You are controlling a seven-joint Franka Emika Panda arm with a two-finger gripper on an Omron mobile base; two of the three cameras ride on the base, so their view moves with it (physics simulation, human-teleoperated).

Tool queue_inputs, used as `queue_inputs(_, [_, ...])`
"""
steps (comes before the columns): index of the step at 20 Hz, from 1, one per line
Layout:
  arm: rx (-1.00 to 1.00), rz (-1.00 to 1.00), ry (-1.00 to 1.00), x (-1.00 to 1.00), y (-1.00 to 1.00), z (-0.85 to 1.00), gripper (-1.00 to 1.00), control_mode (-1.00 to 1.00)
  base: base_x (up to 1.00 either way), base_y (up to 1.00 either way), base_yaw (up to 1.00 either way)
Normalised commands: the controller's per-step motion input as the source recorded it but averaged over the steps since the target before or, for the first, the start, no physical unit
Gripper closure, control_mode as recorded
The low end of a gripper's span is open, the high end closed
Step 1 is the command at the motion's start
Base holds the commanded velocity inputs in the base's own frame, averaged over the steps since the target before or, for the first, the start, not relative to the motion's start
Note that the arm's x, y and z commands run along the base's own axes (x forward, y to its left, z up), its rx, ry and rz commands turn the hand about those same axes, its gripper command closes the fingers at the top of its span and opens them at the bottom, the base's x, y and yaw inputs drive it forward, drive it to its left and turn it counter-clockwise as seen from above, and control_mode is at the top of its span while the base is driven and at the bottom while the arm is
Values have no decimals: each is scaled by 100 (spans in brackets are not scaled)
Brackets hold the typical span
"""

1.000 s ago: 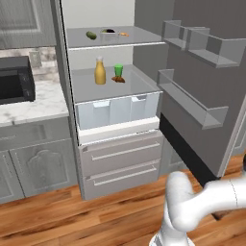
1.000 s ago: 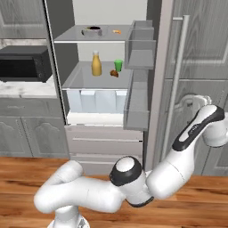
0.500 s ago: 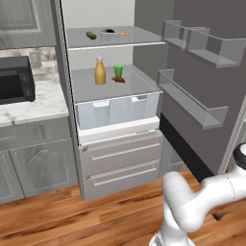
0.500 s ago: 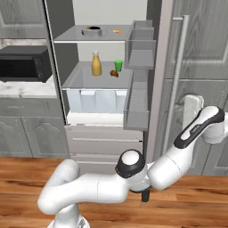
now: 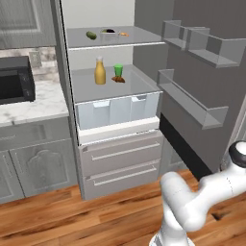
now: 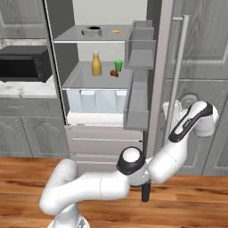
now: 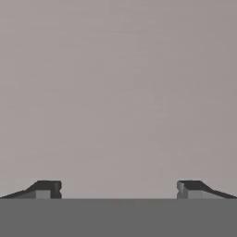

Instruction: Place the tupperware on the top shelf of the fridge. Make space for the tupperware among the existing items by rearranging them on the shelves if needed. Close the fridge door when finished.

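fridge door [image 5: 202, 96] wide open, tupperware [image 6: 91, 31] already on the top shelf [image 5: 113, 39] near the back, cucumber [image 5: 91, 35] by its left edge, end effector [image 7: 118, 189] spread, holding nothing, facing plain grey

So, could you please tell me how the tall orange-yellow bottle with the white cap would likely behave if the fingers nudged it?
The tall orange-yellow bottle with the white cap stands upright and narrow, so a high push would probably tip it. Its rounded body suggests it could roll once down. It looks rigid.
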Motion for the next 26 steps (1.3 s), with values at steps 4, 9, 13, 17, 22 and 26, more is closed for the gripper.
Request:
queue_inputs(4, [-20,32,-23,-47,100,-23,-100,-100,0,0,0])
queue_inputs(9, [-19,17,-38,-31,100,0,-100,-100,0,0,0])
queue_inputs(13, [-20,5,-39,-13,100,0,-100,-100,0,0,0])
queue_inputs(17, [-22,0,-32,0,100,0,-100,-100,0,0,0])
queue_inputs(22, [-12,-3,-33,14,88,28,-100,-100,0,0,0])
queue_inputs(26, [0,-20,-39,52,26,48,-100,-100,0,0,0])
